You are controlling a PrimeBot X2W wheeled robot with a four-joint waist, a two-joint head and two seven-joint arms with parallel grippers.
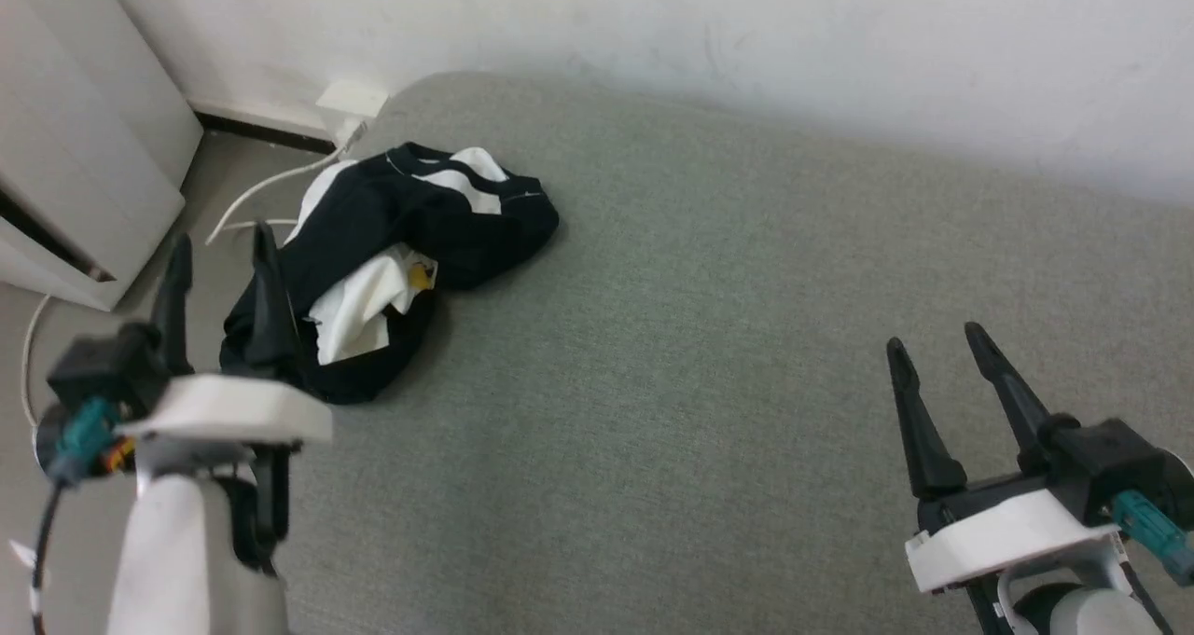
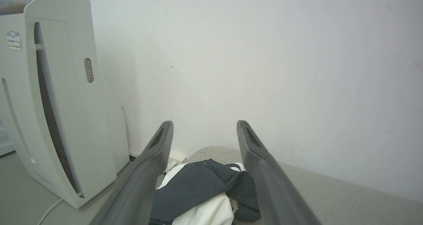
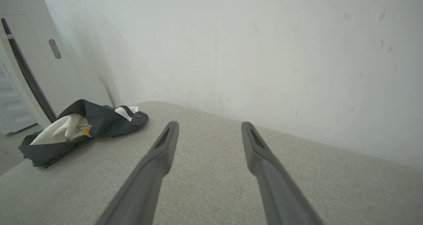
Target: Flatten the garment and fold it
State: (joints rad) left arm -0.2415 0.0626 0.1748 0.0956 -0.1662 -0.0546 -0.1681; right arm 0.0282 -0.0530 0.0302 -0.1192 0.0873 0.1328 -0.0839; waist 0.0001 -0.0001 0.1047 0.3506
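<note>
The garment [image 1: 392,253] lies crumpled in a heap at the far left corner of the grey padded surface [image 1: 709,355], black folds over a white panel with a small yellow mark. My left gripper [image 1: 222,248] hovers open at the heap's near left edge, nothing between its fingers. In the left wrist view the garment [image 2: 201,192] lies low between the open fingers of the left gripper [image 2: 205,127]. My right gripper [image 1: 937,341] stands open at the lower right, far from the cloth. The right wrist view shows the garment [image 3: 82,129] at the left, well beyond the right gripper [image 3: 210,127].
A white wall [image 1: 709,38] runs along the far side of the surface. A pale floor appliance [image 1: 84,141] stands left of the surface, with a white cable [image 1: 270,183] and a wall socket [image 1: 350,103] beside the garment. The surface's left edge drops to the floor.
</note>
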